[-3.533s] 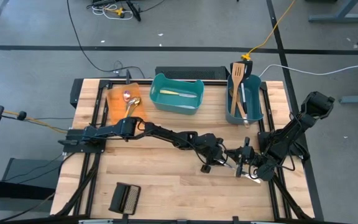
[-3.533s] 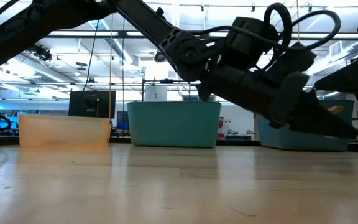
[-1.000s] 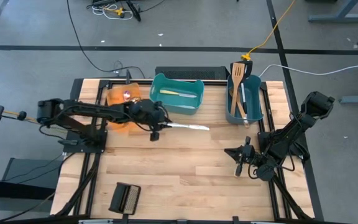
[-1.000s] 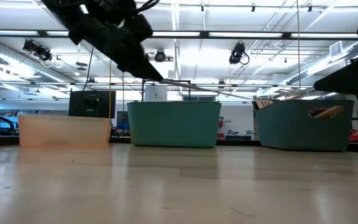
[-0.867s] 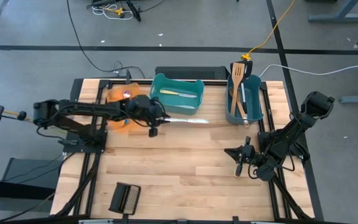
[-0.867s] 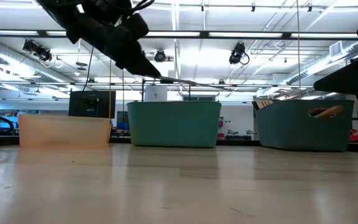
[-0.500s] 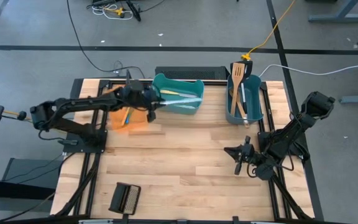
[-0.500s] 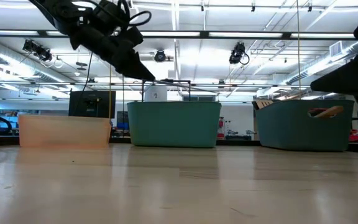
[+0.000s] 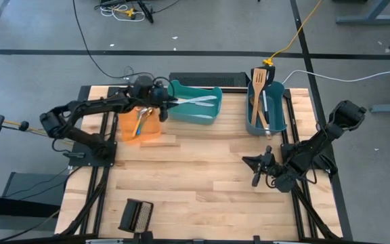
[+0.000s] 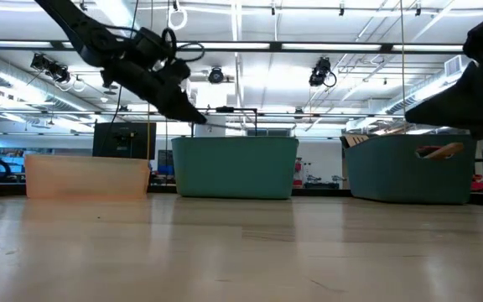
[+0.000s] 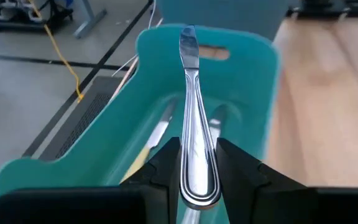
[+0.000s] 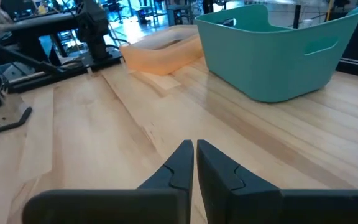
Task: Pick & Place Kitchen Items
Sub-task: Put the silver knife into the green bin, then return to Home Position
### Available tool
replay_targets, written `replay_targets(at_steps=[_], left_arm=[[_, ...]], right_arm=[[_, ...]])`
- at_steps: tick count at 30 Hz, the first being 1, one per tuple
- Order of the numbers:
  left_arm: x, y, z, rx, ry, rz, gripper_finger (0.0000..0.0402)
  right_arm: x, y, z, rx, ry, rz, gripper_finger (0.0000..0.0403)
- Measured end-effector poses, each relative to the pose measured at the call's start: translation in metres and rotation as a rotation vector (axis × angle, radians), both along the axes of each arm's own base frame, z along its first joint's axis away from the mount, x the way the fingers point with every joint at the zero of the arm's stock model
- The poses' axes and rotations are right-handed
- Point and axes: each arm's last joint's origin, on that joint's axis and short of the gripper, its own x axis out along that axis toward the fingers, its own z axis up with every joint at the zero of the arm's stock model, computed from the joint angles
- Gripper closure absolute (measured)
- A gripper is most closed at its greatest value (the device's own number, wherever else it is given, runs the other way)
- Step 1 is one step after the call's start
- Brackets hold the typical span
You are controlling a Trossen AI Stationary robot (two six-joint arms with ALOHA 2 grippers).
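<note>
Left hand (image 11: 197, 163) clamps knife (image 11: 193, 118) over teal bin (image 11: 253, 93) holding cutlery, right hand (image 12: 194, 163) closed, empty.

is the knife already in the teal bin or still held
Still held: the left gripper's jaws clamp the knife by its handle, and its blade hangs over the teal bin, not resting inside.

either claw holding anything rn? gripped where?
Left claw holds a silver table knife by its handle end, blade over the teal bin. Right claw is shut, empty.
</note>
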Motion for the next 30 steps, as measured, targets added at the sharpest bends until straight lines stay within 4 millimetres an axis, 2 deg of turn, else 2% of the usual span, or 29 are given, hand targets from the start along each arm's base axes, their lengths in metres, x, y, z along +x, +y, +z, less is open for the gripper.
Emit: replay_targets(at_steps=[8,19,21,26,30], left_arm=[[-0.002,0.022,-0.023,-0.037,0.028,0.043,0.0313],[-0.004,0.024,-0.024,-0.053,0.028,0.042,0.0312],[-0.002,0.022,-0.024,-0.057,0.032,0.036,0.0279],[-0.001,0.02,-0.025,-0.075,0.031,0.039,0.0166],[-0.001,0.02,-0.025,-0.106,0.027,0.055,0.0117]], right_arm=[[0.004,-0.002,0.003,-0.004,-0.015,-0.017,0.037],[0.007,-0.006,0.003,-0.005,-0.014,-0.041,0.037],[0.007,-0.006,0.003,-0.005,-0.015,-0.042,0.037],[0.007,-0.006,0.003,-0.001,-0.018,-0.042,0.037],[0.007,-0.006,0.004,0.004,-0.023,-0.043,0.037]])
